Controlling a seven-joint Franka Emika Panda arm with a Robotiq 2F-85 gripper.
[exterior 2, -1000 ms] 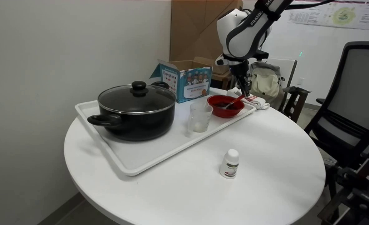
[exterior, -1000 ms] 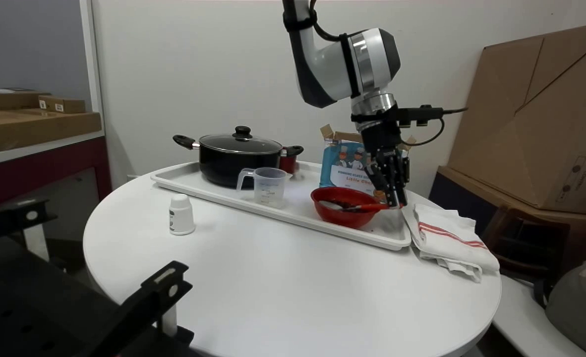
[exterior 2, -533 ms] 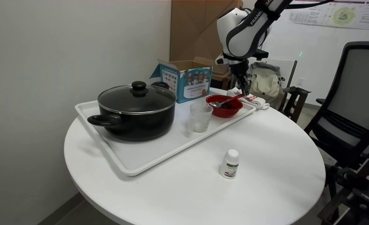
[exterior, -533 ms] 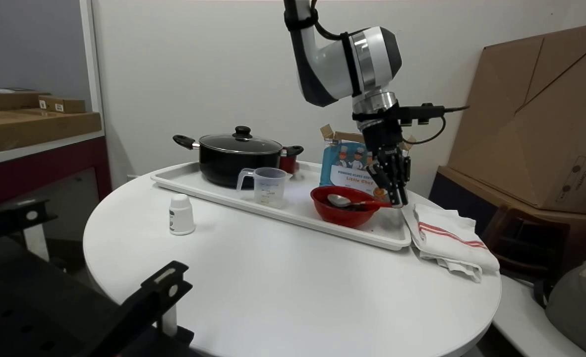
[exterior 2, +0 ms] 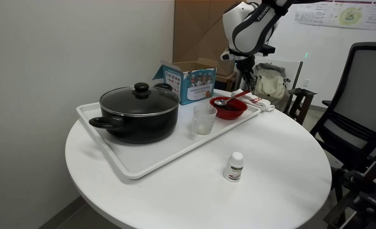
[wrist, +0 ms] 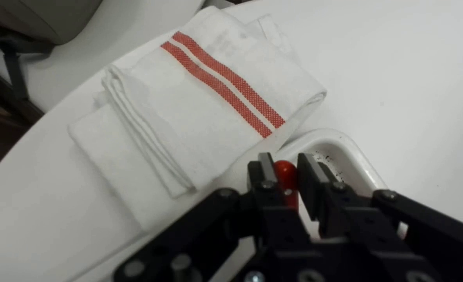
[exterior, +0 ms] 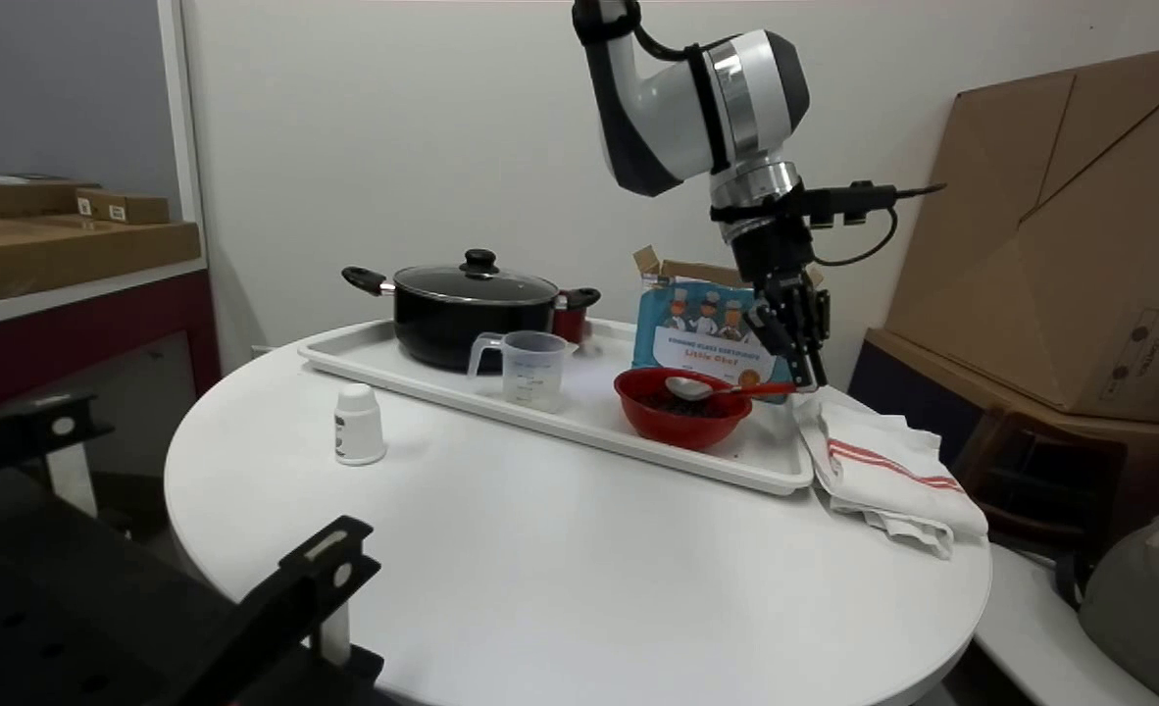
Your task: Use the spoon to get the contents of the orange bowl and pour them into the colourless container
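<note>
The spoon has a red handle point(exterior: 758, 389) and a metal head point(exterior: 689, 388). The spoon also shows in an exterior view point(exterior 2: 240, 95). My gripper point(exterior: 811, 384) is shut on the end of the handle, seen in the wrist view point(wrist: 286, 174). The spoon's head is above the orange bowl point(exterior: 682, 429), tilted; whether it carries anything is not clear. The bowl point(exterior 2: 228, 115) holds dark contents and stands on the tray. The colourless container point(exterior: 534, 371), a clear measuring cup with a handle, stands beside the bowl in both exterior views point(exterior 2: 205, 119).
A white tray point(exterior: 579, 424) carries a black lidded pot point(exterior: 472, 324). A blue box point(exterior 2: 197, 84) stands behind. A folded white towel point(wrist: 200, 98) with red stripes lies by the tray's end. A small white bottle point(exterior 2: 234, 167) stands on the round table point(exterior 2: 188, 203).
My gripper has risen and moved slightly right in an exterior view. The spoon's head has come up out of the dark contents and is now higher, above the bowl.
</note>
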